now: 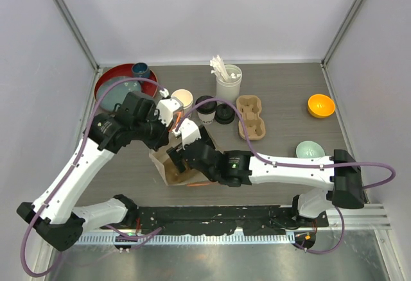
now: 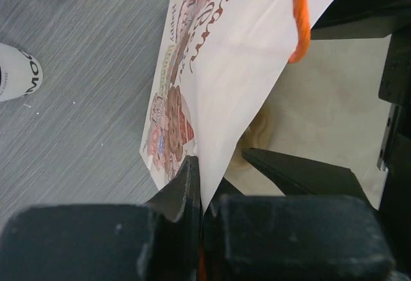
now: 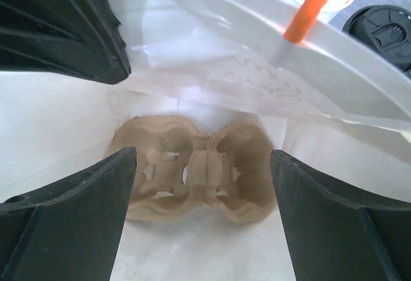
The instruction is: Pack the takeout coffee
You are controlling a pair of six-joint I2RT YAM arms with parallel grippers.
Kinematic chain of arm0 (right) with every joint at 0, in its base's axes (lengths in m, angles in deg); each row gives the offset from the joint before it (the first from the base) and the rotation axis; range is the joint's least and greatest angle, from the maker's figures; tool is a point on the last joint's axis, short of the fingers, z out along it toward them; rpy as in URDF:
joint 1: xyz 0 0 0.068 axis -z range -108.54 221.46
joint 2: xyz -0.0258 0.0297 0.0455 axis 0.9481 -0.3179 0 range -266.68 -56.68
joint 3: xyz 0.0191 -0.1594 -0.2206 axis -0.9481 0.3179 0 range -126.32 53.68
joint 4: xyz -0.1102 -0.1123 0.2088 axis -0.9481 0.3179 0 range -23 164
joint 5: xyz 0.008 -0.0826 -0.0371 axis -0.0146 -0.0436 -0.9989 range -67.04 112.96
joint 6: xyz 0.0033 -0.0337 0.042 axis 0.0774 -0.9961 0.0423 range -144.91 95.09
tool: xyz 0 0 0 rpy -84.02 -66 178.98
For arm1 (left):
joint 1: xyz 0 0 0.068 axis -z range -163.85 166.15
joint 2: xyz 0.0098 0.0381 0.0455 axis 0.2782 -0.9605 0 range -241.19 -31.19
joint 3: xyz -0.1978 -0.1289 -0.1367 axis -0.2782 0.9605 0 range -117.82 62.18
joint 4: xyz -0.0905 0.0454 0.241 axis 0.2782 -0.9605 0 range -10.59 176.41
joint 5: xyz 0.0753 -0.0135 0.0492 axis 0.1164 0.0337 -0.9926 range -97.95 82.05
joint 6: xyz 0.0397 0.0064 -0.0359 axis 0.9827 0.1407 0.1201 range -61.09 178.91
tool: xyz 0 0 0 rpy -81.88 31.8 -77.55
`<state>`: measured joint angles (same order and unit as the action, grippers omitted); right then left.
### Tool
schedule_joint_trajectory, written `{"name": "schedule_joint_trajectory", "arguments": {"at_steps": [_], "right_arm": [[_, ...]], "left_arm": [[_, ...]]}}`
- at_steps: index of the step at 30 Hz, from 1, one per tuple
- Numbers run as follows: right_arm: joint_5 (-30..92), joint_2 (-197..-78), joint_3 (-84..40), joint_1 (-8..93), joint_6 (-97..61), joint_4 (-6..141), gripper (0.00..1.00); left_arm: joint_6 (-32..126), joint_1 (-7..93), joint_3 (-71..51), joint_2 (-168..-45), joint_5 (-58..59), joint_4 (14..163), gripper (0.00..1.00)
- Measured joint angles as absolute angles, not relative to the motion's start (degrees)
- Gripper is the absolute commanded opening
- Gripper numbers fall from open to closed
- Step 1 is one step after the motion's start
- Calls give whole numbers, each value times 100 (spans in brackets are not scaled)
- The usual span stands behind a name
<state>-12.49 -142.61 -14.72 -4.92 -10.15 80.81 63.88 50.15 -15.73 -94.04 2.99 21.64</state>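
The left arm's fingers [image 2: 183, 194] are clenching the rim of the printed paper bag [image 2: 212, 56], which is sitting on the counter [image 1: 289, 95]. The right arm's fingers [image 3: 83, 210] are standing wide apart, grasping nothing, inside the bag well above a tan pulp cup carrier [image 3: 199, 172] lying on its floor. The takeout coffee is standing outside, behind the bag: an open white cup [image 1: 183, 99] and a black-topped cup [image 1: 206, 109], with a loose black lid [image 1: 225, 114] lying just beside.
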Motion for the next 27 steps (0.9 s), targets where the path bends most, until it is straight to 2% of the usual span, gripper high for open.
{"name": "schedule_joint_trajectory", "arguments": {"at_steps": [9,19,23,27], "right_arm": [[-857,-13876,-1472,-498,-1126,8002,89],[839,-12517,-2082,-505,-956,8140,89],[631,-12071,-2348,-520,-728,8415,87],[-213,-11983,-2917,-520,-477,9119,89]], "left_arm": [[6502,5015,-1577,-9428,363,2122,0],[6685,5015,-1678,-9428,872,1973,0],[6725,5015,-1678,-9428,1008,1919,0],[6852,5015,-1689,-9428,1158,1816,0]]}}
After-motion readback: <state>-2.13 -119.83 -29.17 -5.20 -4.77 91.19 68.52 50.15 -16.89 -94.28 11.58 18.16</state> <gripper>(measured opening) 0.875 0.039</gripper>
